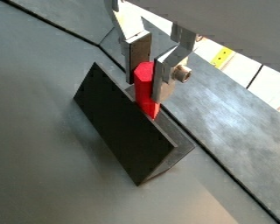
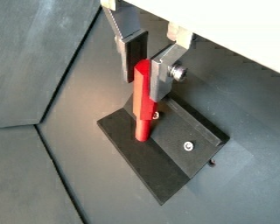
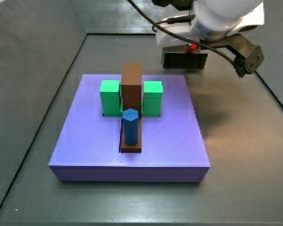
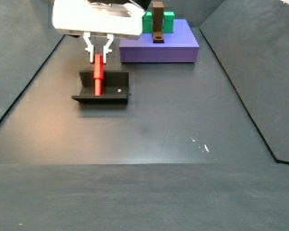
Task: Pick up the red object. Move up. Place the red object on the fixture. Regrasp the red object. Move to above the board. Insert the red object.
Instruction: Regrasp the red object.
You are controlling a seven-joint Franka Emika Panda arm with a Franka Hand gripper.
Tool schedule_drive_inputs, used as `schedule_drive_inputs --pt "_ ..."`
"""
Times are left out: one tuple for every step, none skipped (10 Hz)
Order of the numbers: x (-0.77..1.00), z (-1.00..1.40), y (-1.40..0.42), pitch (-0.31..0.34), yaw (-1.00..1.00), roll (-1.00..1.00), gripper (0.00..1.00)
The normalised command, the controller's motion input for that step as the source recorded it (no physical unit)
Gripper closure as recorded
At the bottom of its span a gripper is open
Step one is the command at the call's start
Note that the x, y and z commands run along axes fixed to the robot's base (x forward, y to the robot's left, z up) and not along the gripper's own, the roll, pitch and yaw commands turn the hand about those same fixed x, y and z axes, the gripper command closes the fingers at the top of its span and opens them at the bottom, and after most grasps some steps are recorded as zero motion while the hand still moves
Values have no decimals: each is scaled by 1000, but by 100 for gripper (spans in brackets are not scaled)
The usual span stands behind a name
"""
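The gripper (image 4: 97, 47) is positioned directly over the fixture (image 4: 101, 90), well apart from the board (image 4: 172, 47). In both wrist views the red peg (image 1: 146, 87) is seen standing upright between the two silver fingers (image 1: 133, 54), its lower end resting on the fixture base plate and its side just beside the raised back wall. The fingers are spread: a visible gap is noted between the dark pad on one side and the peg, while the finger (image 2: 166, 72) on the opposite side lies close against the peg's upper part; actual contact there cannot be confirmed. The peg (image 2: 143, 98) is therefore not seen pinched from both sides. Only its top portion lies between the finger plates; the greater part of its length is exposed below them.

In a side view the peg (image 4: 97, 74) is seen as a red vertical bar standing on the dark L-shaped fixture, with the gripper fingers straddling its top.

In a side view the lavender board (image 3: 96, 141) is seen lying on the dark floor, bearing two green blocks (image 3: 110, 97), a long brown bar (image 3: 132, 88) between them, and a blue hexagonal peg (image 3: 130, 126) standing on the bar's near end. The fixture (image 3: 184, 60) is seen behind the board, partly hidden by the arm.
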Motion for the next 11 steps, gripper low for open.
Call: schedule_drive_inputs --pt "0 0 0 0 0 0 100" --pt "0 0 0 0 0 0 100" --pt "0 0 0 0 0 0 100" --pt "0 0 0 0 0 0 100" --pt "0 0 0 0 0 0 100" --pt "0 0 0 0 0 0 100" --pt "0 0 0 0 0 0 100" --pt "0 0 0 0 0 0 100" --pt "0 0 0 0 0 0 100" --pt "0 0 0 0 0 0 100" --pt "0 0 0 0 0 0 100"
